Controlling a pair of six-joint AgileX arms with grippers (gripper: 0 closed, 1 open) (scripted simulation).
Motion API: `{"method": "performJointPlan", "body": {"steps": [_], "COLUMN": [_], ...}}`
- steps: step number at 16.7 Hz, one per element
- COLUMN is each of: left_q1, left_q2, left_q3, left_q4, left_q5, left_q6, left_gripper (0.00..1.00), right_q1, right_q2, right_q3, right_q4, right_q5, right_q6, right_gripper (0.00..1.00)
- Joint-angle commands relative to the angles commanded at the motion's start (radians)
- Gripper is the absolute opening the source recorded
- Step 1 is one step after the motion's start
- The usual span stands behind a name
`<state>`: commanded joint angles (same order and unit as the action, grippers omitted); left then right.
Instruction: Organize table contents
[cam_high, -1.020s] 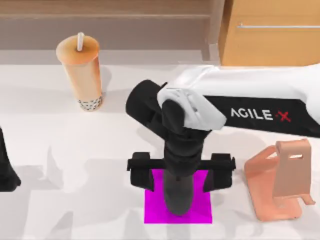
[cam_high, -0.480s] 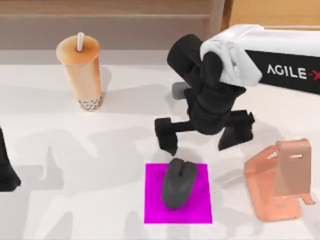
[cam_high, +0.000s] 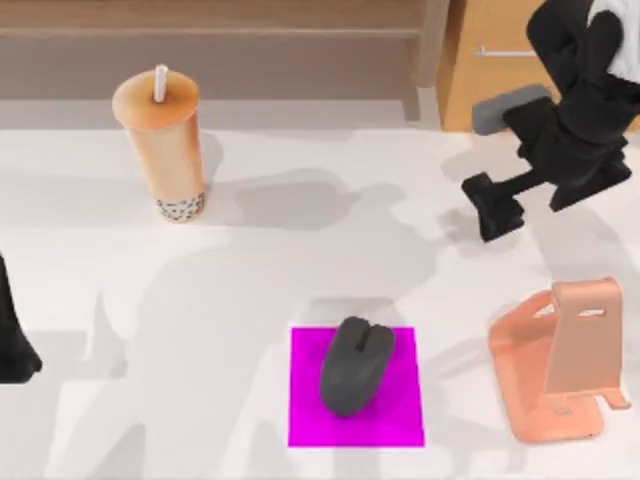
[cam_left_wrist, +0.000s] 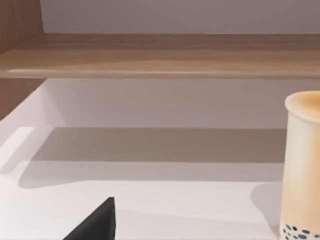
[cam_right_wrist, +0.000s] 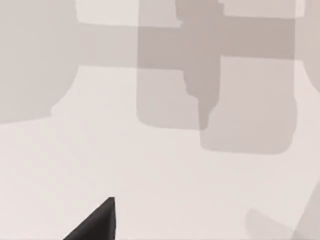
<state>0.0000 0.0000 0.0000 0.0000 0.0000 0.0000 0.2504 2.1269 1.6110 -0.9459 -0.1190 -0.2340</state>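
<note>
The right gripper (cam_high: 545, 200) hangs released, grasping nothing, above the desk's (cam_high: 250, 290) far right part. The mouse (cam_high: 356, 365) lies on the magenta mat (cam_high: 400, 420) at the near edge, between the bubble-tea cup (cam_high: 163, 145) and phone stand (cam_high: 560, 360)

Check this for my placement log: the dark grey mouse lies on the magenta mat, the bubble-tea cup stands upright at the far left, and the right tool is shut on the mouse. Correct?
One thing is wrong. The top view shows the right tool open and empty, lifted away near the cabinet. The mouse lies free on the magenta mat, and the bubble-tea cup stands upright at the far left.
</note>
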Motion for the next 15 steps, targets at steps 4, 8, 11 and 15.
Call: {"method": "performJointPlan", "body": {"steps": [4, 8, 11, 15], "left_q1": [0.000, 0.000, 0.000, 0.000], "left_q2": [0.000, 0.000, 0.000, 0.000], "left_q3": [0.000, 0.000, 0.000, 0.000], "left_q4": [0.000, 0.000, 0.000, 0.000], "left_q5": [0.000, 0.000, 0.000, 0.000], "left_q6": [0.000, 0.000, 0.000, 0.000], "left_gripper": [1.00, 1.00, 1.00, 1.00], "right_q1": [-0.201, -0.371, -0.469, -0.556], "right_q2": [-0.002, -0.018, -0.033, -0.051], "right_q3": [0.004, -0.003, -0.013, -0.025], "right_q4": [-0.025, -0.063, -0.093, -0.128], "right_q5": [0.009, 0.038, 0.066, 0.102], "right_q6": [-0.310, -0.541, -0.658, -0.747], "right_gripper": [1.00, 1.00, 1.00, 1.00]}}
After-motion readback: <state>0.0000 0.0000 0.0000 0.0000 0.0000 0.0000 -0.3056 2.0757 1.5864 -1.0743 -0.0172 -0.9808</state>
